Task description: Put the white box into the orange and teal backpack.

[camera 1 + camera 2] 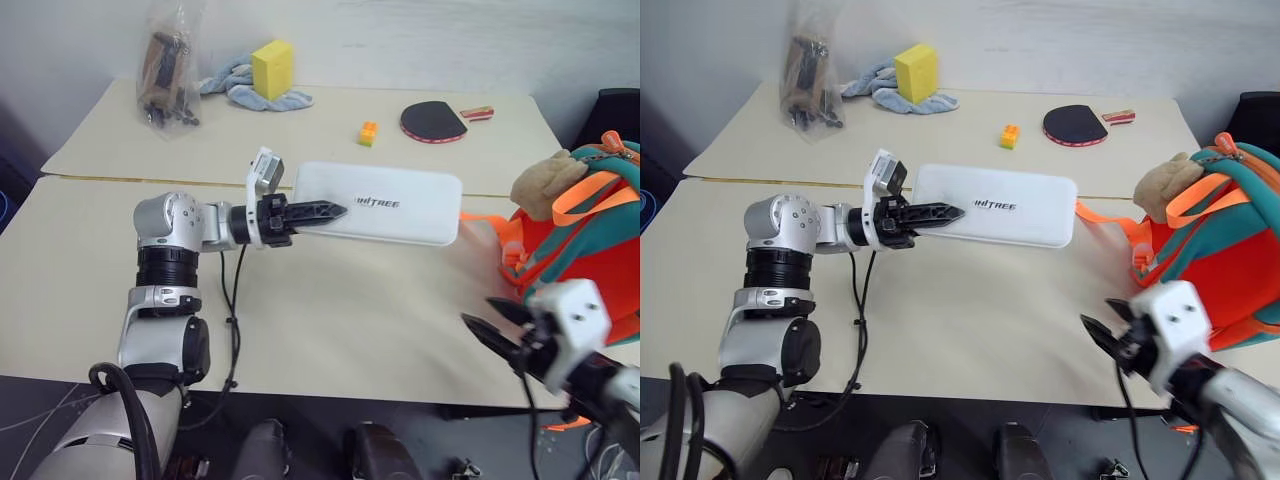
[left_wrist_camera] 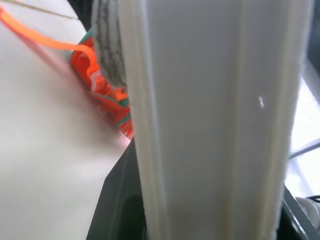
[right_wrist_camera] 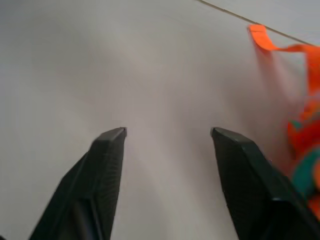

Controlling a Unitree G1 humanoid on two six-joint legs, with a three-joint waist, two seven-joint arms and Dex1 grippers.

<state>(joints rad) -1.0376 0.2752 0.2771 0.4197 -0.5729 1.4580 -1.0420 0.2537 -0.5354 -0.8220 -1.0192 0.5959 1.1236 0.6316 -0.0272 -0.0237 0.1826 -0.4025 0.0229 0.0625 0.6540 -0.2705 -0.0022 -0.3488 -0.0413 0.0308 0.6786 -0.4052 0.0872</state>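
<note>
white plastic, flat and long with rounded corners and small dark lettering on its face: the white box (image 1: 385, 203) is off the table (image 1: 330, 320), held out level by its left end. the left gripper (image 1: 322, 212) is clamped on that end, its black fingers pointing toward the robot's right, so the box reaches out toward the orange and teal backpack (image 1: 1220, 270). in the left wrist view the box (image 2: 215, 120) stands as a broad pale slab close to the camera, with a bit of the backpack's orange and teal showing past its edge

the backpack sits on the right side of the table, near the far end of the box but apart from it. a tan plush toy (image 1: 1162, 186) rests on its top left, and an orange strap (image 1: 1105, 217) trails from it across the tabletop under the box's right end

the right gripper (image 3: 169, 134) hangs low at the near right edge of the table, in front of the backpack, with its two black fingers spread wide and nothing between them; bare tabletop lies beyond the tips

on the far table, well apart from the box: a yellow sponge block (image 1: 272, 68) on a blue cloth (image 1: 240, 88), a clear plastic bag (image 1: 170, 70) of dark items to its left, a small orange block (image 1: 368, 133), and a table tennis paddle (image 1: 434, 121) to the right
</note>
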